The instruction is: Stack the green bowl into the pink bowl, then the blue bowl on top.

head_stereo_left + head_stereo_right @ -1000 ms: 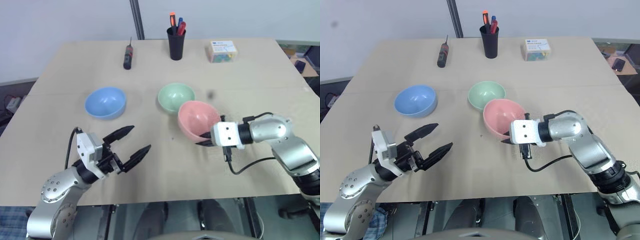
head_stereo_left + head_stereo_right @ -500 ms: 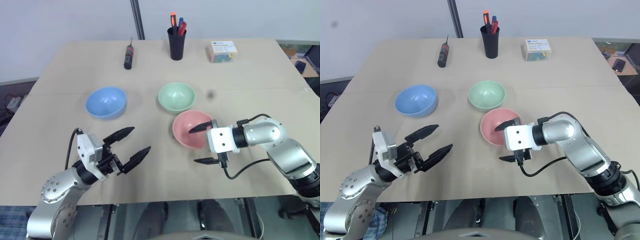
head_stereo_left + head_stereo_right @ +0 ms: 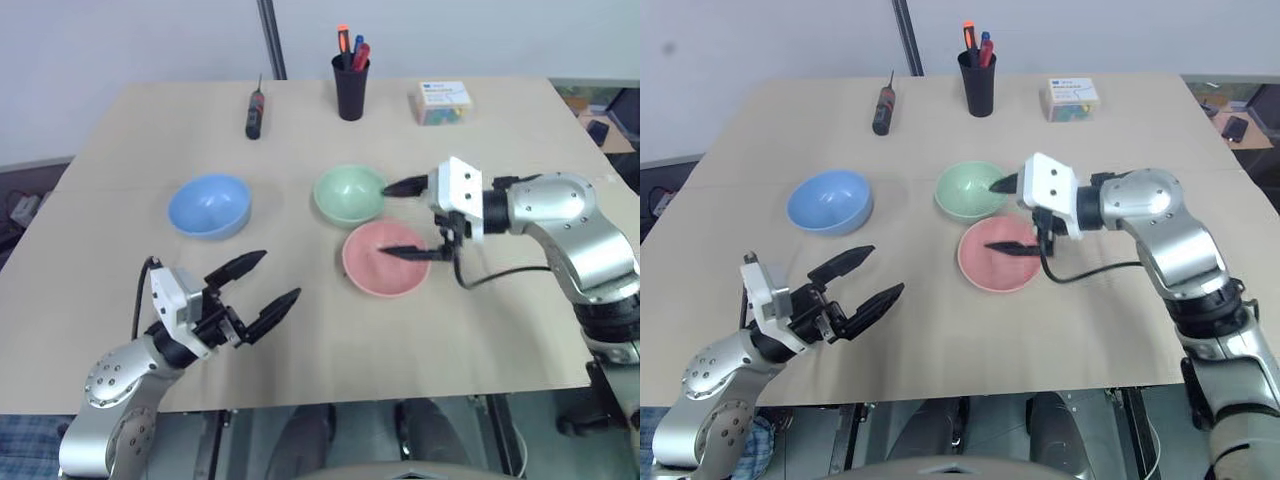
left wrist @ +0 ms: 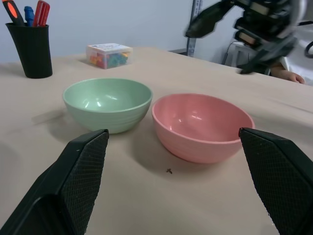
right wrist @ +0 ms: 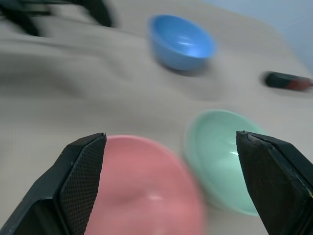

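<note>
The pink bowl (image 3: 385,262) stands upright on the table, just in front of the green bowl (image 3: 350,193) and close beside it. The blue bowl (image 3: 209,205) sits apart to the left. My right gripper (image 3: 405,218) hangs open above the gap between the pink and green bowls, pointing left, one finger over the green bowl's right rim and the other over the pink bowl. It holds nothing. My left gripper (image 3: 278,277) is open and empty near the table's front left, aimed at the two bowls (image 4: 107,103).
At the back of the table (image 3: 500,330) stand a black pen cup (image 3: 351,85), a dark screwdriver (image 3: 256,108) and a small box of coloured pieces (image 3: 443,102). Bare tabletop lies to the right and in front of the pink bowl.
My right gripper opened and let go of the pink bowl, which settled flat on the table. The gripper then rose and moved back toward the green bowl. The left arm stayed still.
</note>
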Available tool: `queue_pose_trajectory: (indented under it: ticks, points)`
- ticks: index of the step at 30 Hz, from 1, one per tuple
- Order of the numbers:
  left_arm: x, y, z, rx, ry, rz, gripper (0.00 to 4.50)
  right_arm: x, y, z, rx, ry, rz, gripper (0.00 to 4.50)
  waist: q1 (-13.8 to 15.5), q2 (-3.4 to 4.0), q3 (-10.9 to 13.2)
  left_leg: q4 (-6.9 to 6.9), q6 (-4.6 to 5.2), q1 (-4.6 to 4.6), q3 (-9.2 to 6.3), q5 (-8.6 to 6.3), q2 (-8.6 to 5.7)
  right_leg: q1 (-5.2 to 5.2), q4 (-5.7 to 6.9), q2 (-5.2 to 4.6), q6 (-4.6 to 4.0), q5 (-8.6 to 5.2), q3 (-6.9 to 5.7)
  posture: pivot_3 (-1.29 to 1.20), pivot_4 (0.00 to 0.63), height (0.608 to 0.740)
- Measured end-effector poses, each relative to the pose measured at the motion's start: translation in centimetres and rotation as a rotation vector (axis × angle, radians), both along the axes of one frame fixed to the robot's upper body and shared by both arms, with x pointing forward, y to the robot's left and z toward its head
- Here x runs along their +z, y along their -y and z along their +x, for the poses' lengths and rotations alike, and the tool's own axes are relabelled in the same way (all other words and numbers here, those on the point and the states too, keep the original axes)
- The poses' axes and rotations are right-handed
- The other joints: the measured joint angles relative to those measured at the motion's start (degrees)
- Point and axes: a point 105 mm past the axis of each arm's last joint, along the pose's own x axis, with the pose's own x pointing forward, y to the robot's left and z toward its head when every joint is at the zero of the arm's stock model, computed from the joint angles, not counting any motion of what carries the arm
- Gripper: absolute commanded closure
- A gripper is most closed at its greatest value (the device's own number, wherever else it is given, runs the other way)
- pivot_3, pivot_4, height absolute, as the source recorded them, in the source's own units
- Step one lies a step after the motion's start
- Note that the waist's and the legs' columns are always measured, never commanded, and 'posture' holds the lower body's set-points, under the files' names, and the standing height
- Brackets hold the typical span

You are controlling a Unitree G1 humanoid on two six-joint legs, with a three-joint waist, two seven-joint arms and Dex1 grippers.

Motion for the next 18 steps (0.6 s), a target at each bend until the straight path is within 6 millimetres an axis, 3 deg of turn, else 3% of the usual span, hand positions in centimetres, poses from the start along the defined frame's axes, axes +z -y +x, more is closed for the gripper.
queue_pose_trajectory:
  ticks: [5,18]
  points:
    - [0.2,-0.5,0.3,0.048,0.006,-0.015,0.00,-0.3,-2.8,1.6,-0.010,-0.017,0.011,0.08,-0.1,0.01,0.0,-0.04,0.00,-0.03,0.03,0.00,0.00,-0.07,-0.01,0.00,0.00,0.00,0.04,0.00,0.150,0.740]
    - [1.0,-3.6,-0.7,0.238,0.048,-0.042,0.00,-2.3,-7.9,2.7,0.039,-0.077,-0.018,0.08,-0.2,0.01,0.0,-0.14,-0.01,-0.03,0.04,0.00,0.00,-0.16,-0.01,-0.01,-0.01,0.00,0.06,0.00,0.150,0.740]
